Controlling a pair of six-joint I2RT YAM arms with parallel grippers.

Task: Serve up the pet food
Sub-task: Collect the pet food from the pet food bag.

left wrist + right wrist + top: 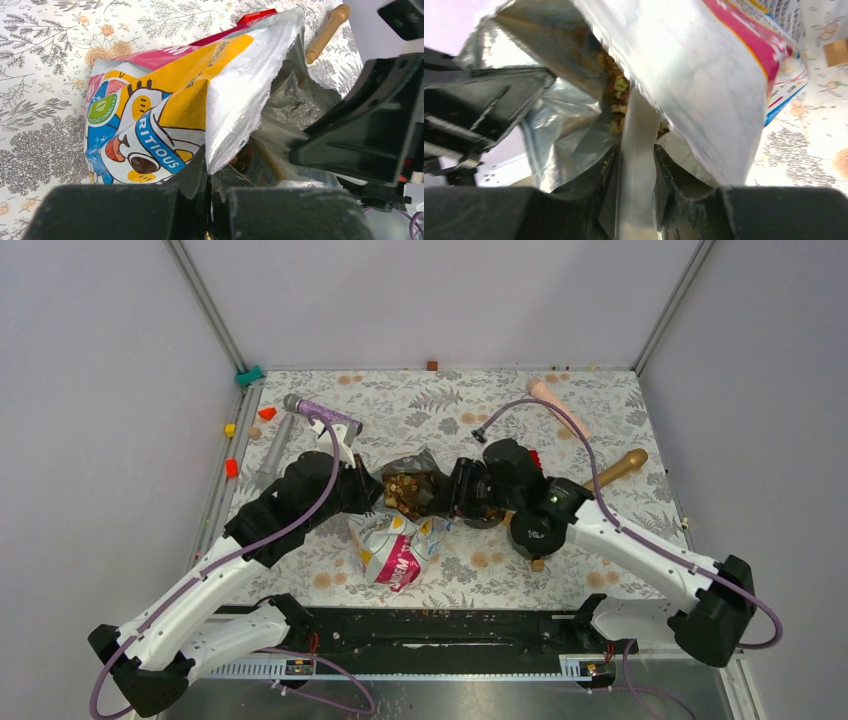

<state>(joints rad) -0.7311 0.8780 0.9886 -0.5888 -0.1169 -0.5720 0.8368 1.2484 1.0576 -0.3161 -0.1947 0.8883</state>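
We scoop pet food [616, 95] from the bag [165, 100]
Left gripper [209, 185] pinches its rim at nine o'clock, right gripper [636, 170] clamps a grey handle [636, 145] at three; next we lift level

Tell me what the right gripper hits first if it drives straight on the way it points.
Probably the brown and tan kibble inside the open silver-lined yellow and pink bag. The right gripper, closed on a pale flat strip, points into its mouth; depth is unclear.
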